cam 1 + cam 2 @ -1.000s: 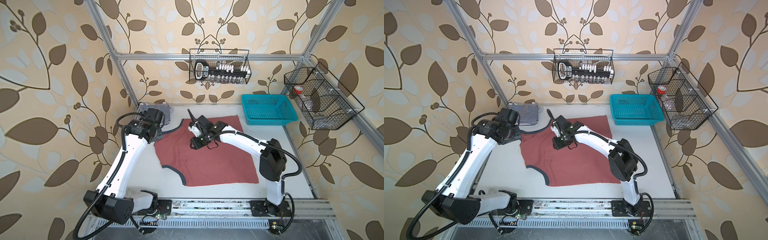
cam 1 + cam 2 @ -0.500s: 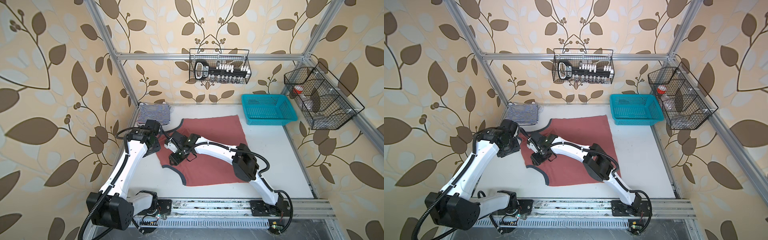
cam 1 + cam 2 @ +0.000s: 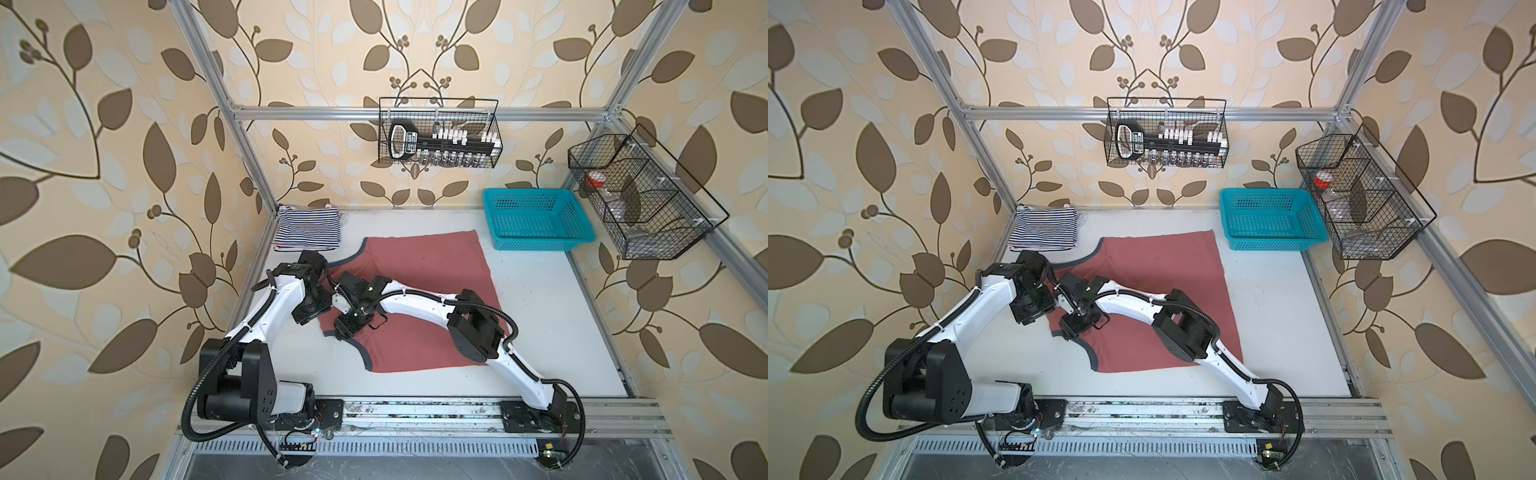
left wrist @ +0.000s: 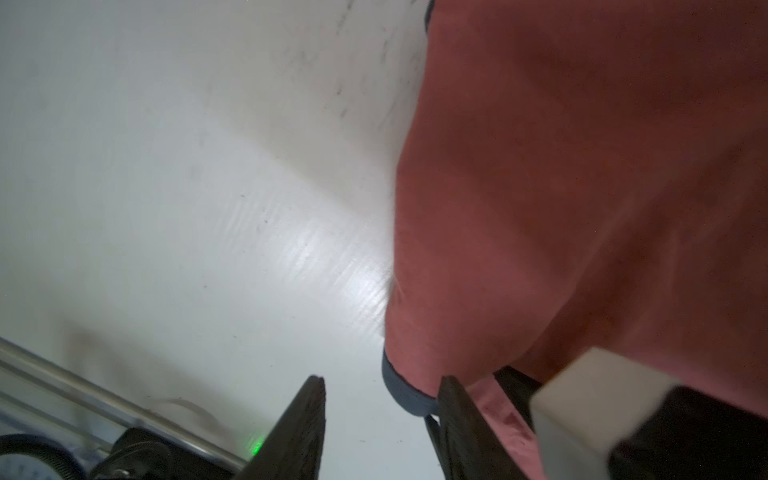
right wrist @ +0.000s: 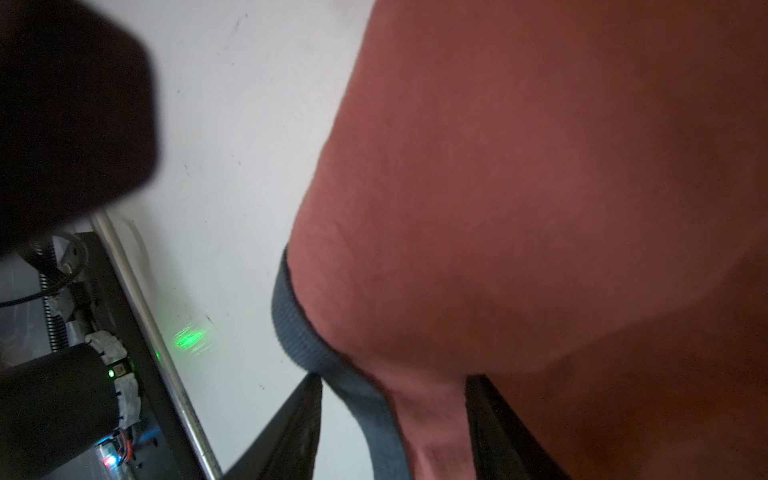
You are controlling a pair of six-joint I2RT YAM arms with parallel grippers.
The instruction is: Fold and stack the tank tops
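Both top views are bright, evenly lit and sharp, with only faint shadows on the table (image 3: 540,311). Both wrist views are dimmer and blurred; glare streaks the white surface, and a green glint (image 5: 191,334) smears.

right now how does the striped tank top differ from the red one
The striped tank top is folded into a compact rectangle, while the red tank top lies spread out flat. The striped tank top has navy and white stripes; the red one is plain with dark trim. The striped one sits in the far left corner, the red one near the middle. Both lie on the white table.
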